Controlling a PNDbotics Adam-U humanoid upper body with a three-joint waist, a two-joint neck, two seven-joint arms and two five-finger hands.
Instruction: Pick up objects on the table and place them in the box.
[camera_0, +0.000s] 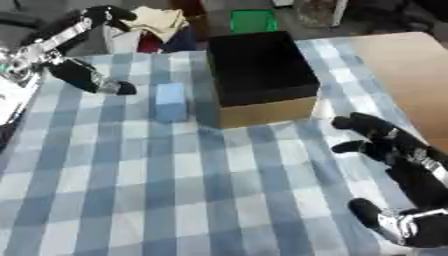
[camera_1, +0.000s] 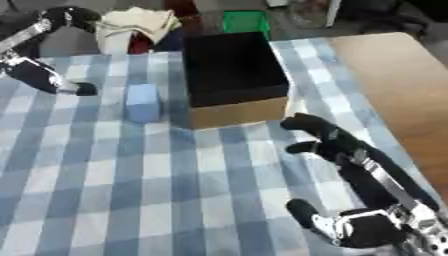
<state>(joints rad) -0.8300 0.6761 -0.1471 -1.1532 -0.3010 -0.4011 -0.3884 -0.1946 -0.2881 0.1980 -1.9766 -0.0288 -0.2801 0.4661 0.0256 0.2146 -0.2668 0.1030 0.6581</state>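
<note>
A cardboard box (camera_0: 262, 112) with a dark inside stands open at the far middle of the checked tablecloth. A light blue block (camera_0: 170, 101) stands just left of it, a small gap between them. My right hand (camera_1: 325, 136) hovers open near the box's front right corner, fingers pointing left toward the box, holding nothing. My left arm rises at the far left, and its hand (camera_0: 109, 14) is open at the table's far left corner, not far from the block. One fingertip (camera_0: 121, 88) sticks out a little left of the block.
The blue and white checked cloth (camera_0: 175, 190) covers the table, and a bare wooden top (camera_0: 402, 65) adjoins it on the right. Behind the box lie a green container (camera_0: 254, 21) and a cream cloth (camera_0: 159, 22).
</note>
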